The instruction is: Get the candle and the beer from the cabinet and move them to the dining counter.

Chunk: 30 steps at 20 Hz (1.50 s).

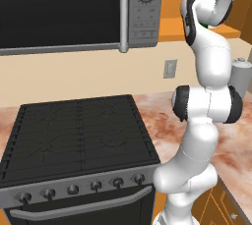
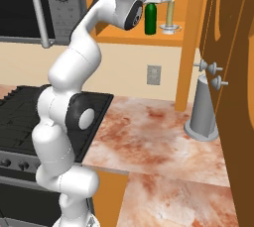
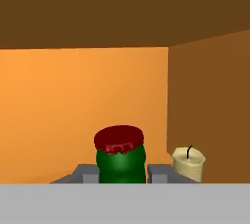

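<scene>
The beer (image 3: 120,157), a dark green bottle with a red cap, stands between my two grey fingertips (image 3: 84,173), and my gripper (image 3: 122,175) is shut on its upper part. In the right base view the beer (image 2: 150,22) stands on the orange shelf of the cabinet (image 2: 134,37), with my white hand just above it. The candle (image 3: 188,163), a short cream cylinder with a dark wick, stands right beside the bottle, near the cabinet's side wall. It also shows as the pale candle (image 2: 171,13) to the right of the bottle. The dining counter is out of view.
The cabinet door (image 2: 233,47) hangs open at the right, knobs facing the shelf. Below stand a grey canister (image 2: 202,109) on a marbled counter (image 2: 149,132), a black stove (image 1: 78,130) and a microwave (image 1: 74,8) over it.
</scene>
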Available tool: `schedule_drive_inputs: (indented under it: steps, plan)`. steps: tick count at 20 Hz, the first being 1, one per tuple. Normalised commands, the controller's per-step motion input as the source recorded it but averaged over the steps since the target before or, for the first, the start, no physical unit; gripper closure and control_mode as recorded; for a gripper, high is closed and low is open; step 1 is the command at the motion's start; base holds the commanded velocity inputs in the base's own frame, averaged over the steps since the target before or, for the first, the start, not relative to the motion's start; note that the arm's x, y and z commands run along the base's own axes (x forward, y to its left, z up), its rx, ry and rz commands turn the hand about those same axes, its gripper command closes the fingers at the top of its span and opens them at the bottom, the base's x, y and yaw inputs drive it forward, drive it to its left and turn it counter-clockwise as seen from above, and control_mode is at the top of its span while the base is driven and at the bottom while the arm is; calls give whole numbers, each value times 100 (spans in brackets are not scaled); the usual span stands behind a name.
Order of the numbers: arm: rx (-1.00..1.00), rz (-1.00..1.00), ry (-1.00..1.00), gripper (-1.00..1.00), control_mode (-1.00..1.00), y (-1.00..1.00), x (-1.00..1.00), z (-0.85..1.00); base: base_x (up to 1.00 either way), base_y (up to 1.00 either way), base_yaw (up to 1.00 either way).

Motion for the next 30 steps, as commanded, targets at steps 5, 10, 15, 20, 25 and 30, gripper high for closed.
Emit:
schedule_drive_inputs:
  steps: [5,10,15,20,25,30]
  plan:
    - [0,0,-1,100,-100,-2,-73,-22,0,0,0]
    - [0,0,-6,100,-100,0,-100,-19,0,0,0]
    - [-2,0,-7,100,-100,21,-100,-16,0,0,0]
    - [-7,0,-1,100,-100,62,-100,-23,0,0,0]
    - [-2,0,2,100,-100,63,-100,0,0,0,0]
    - [0,1,9,100,-100,41,-97,0,0,0,0]
